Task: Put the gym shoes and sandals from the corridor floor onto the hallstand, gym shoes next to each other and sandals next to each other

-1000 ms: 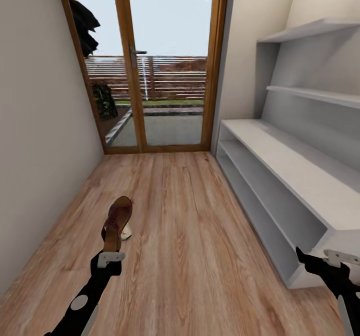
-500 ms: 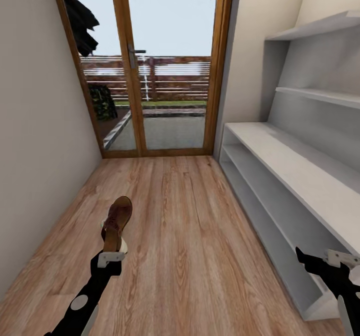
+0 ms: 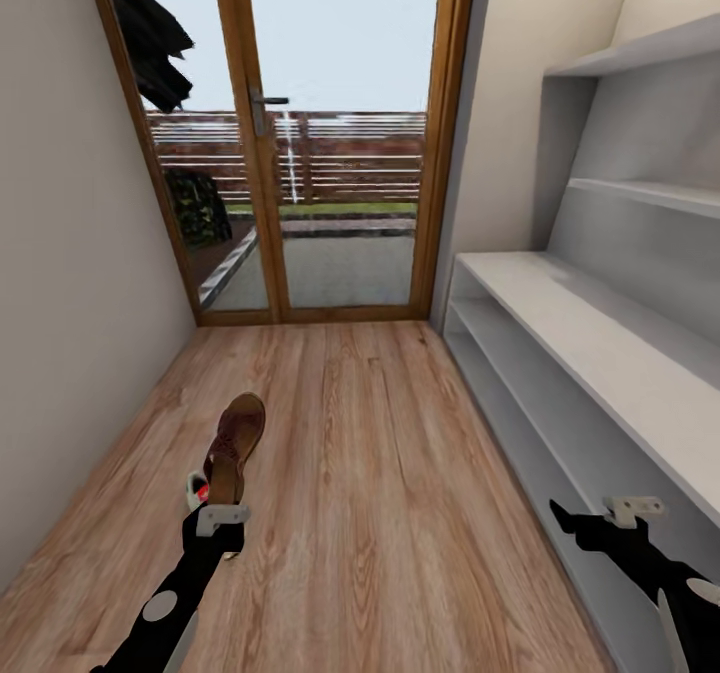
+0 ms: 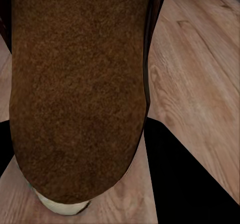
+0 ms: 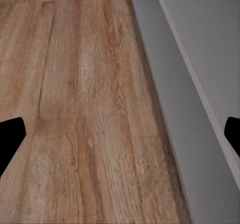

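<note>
My left arm (image 3: 165,593) is matte black, tapering toward the wrist, with a pale grey round disc on its upper side. A light grey bracket sits across the base of my left pincer (image 3: 222,518). My right arm (image 3: 665,578) is black too, with a grey oval patch at 5 o'clock and a small pale bracket behind my right pincer (image 3: 562,515), whose fingers (image 5: 11,139) are plain black wedges.
</note>
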Robot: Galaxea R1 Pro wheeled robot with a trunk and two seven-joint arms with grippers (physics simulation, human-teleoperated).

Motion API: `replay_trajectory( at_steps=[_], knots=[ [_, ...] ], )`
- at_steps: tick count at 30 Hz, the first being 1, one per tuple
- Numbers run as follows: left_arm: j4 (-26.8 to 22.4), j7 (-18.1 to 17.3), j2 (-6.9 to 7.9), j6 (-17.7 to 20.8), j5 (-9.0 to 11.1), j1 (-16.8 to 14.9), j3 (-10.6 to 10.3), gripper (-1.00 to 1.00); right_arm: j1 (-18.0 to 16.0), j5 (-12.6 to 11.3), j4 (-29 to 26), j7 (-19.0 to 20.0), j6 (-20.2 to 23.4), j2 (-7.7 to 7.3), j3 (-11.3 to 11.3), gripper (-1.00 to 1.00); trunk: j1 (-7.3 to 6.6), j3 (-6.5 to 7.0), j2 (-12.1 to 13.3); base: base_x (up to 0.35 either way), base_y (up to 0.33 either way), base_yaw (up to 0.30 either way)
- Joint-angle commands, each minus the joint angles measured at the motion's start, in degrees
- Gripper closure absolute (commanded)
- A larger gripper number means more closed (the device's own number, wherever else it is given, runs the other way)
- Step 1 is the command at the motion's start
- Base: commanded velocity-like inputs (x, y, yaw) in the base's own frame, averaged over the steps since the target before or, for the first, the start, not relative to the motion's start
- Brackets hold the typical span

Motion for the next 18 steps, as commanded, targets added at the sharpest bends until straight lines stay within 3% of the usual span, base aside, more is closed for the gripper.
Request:
replay_trajectory(
  at_steps=[1, 9, 12, 14, 16, 17, 18],
  knots=[
    [0.0, 0.0, 0.04, -0.1, 0.0, 0.0, -0.1, 1.00, 0.0, 0.7, -0.1, 0.7, 0.2, 0.03, -0.1, -1.00, 0.02, -0.05, 0.0, 0.340, 0.000, 0.000],
    [0.1, 0.0, -0.08, -0.1, 0.0, 0.0, -0.1, 1.00, 0.0, 0.6, 0.0, 1.1, 0.1, 0.11, 0.2, -1.00, 0.02, -0.05, 0.0, 0.340, 0.000, 0.000],
    [0.3, 0.0, -0.18, -0.1, 0.0, 0.0, -0.2, 1.00, 0.0, 0.5, 1.6, 1.0, 0.1, 1.53, 0.4, -1.00, 0.02, -0.05, 0.0, 0.340, 0.000, 0.000],
    [0.4, 0.0, -0.23, -0.1, 0.0, 0.0, -0.2, 1.00, 0.0, 0.5, 3.6, 0.8, 0.1, 4.27, 0.7, -1.00, 0.02, -0.05, 0.0, 0.340, 0.000, 0.000],
    [0.4, 0.0, -0.28, -0.2, 0.0, 0.0, -0.2, 1.00, -0.1, 1.3, 6.2, -0.5, 0.1, 9.35, 2.5, -1.00, 0.02, -0.05, 0.0, 0.340, 0.000, 0.000],
    [0.5, 0.0, -0.30, -0.2, 0.0, 0.0, -0.2, 1.00, -0.1, 2.6, 6.9, -3.9, -0.3, 12.26, 5.0, -1.00, 0.02, -0.05, 0.0, 0.340, 0.000, 0.000],
    [0.5, 0.0, -0.30, -0.2, 0.0, 0.0, -0.2, 1.00, -0.1, 3.8, 6.8, -7.6, -0.6, 13.48, 7.3, -1.00, 0.02, -0.05, 0.0, 0.340, 0.000, 0.000]
  ],
)
